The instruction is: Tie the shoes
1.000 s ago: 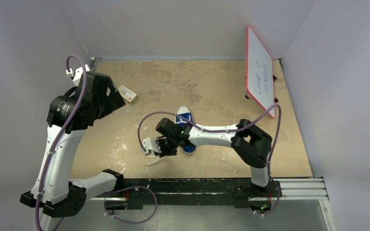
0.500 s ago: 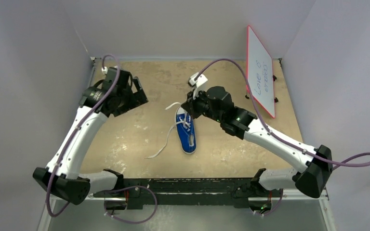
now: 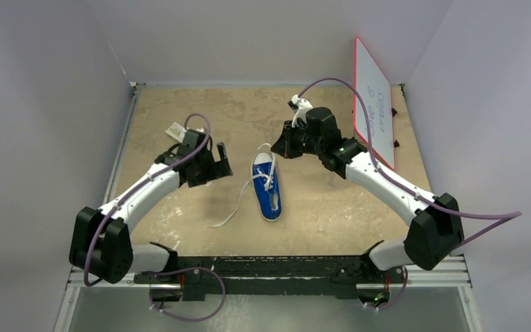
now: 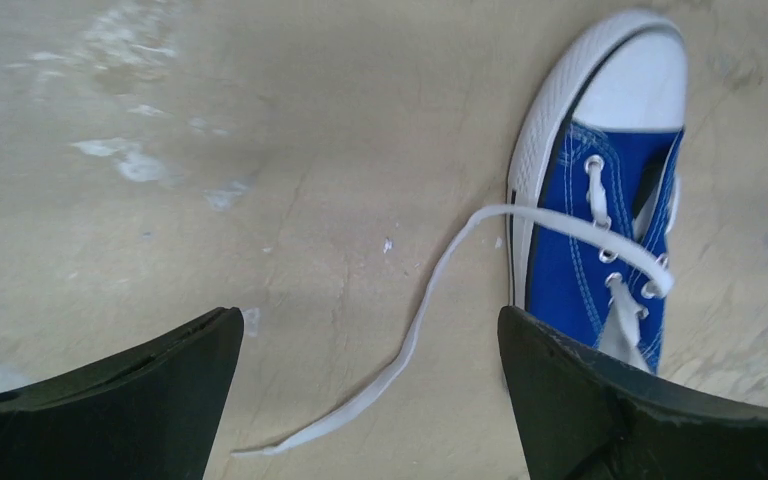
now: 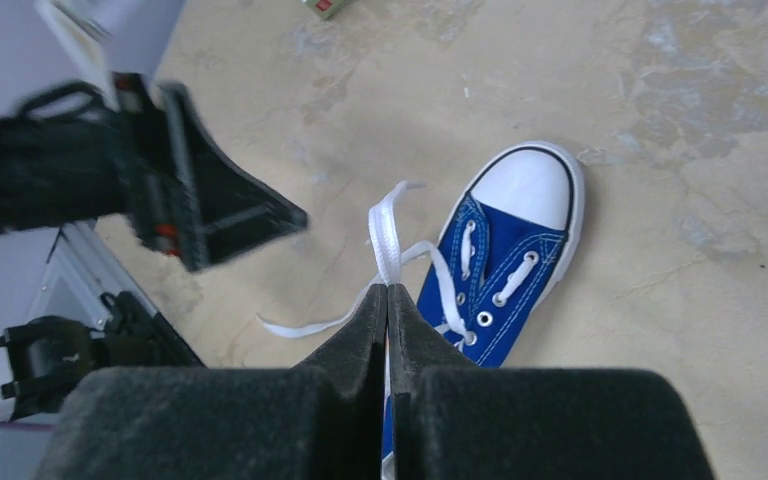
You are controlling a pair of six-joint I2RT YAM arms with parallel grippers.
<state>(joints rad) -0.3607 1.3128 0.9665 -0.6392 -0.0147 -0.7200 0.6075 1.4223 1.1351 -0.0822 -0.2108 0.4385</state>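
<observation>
**Workspace.** The tabletop is a tan, mottled board with pale worn patches and scuffs. Plain pale grey walls close it in on the left, far and right sides. A black and aluminium rail runs along the near edge and carries both arm bases. A white board with a red frame leans against the right wall near the far corner. It bears handwriting that is too small for you to read.

**Sneaker.** Locate the blue sneaker near the middle of the tabletop, between the two arms. It stands on its white sole, with the toe cap toward the far wall and the heel toward the rail.

**Right tool.** The right tool hangs just beyond the toe cap, on its right. Its fingers are pressed together on a white lace, which rises from the eyelets to the fingertips, off the tabletop.

**Left tool.** The left tool sits to the left of the sneaker with its fingers spread wide. Between them, in the left wrist view, you see the second lace. It leaves the eyelets over the sneaker's left side and lies slack on the tabletop, with its free end toward the near left.

**Other items.** A small box shows at the top edge of the right wrist view, cut off by the frame.
</observation>
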